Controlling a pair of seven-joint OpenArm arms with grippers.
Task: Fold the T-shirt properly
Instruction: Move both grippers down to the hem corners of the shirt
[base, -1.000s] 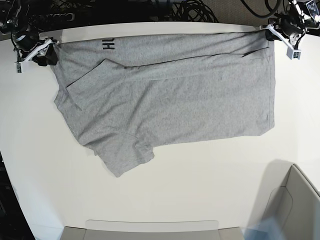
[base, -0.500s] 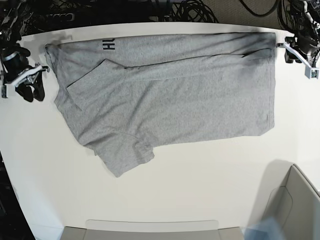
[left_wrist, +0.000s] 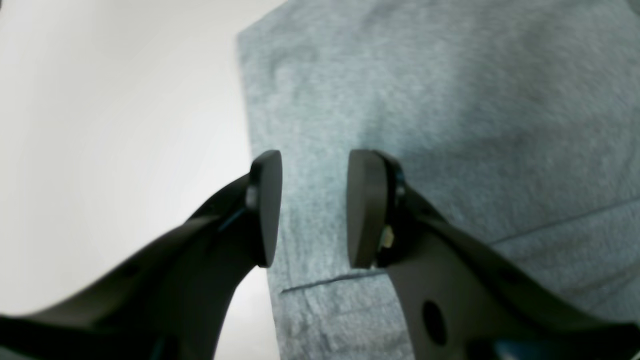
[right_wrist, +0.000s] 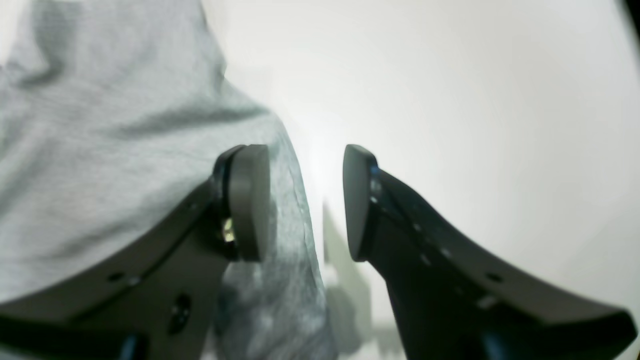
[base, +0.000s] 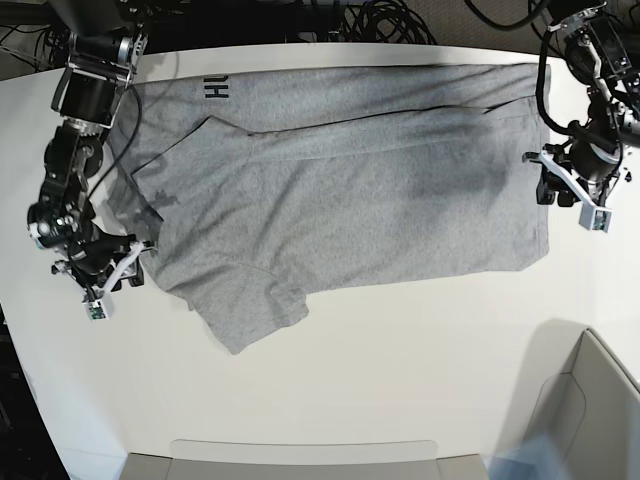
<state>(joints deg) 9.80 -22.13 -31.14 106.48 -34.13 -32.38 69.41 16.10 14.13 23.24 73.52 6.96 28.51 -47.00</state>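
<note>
Grey T-shirt lies flat between both released end effectors, left and right.

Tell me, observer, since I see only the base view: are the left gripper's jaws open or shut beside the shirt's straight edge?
Observer: Open. The left wrist view shows the left gripper with its pads apart and nothing between them, above the T-shirt at its edge.
Operator: Anything under it?
Observer: A dark layer edge crosses the cloth just below the pads.
Operator: And the right gripper?
Observer: The right gripper is open too. In its wrist view one finger is over grey cloth and the other over bare table.
</note>
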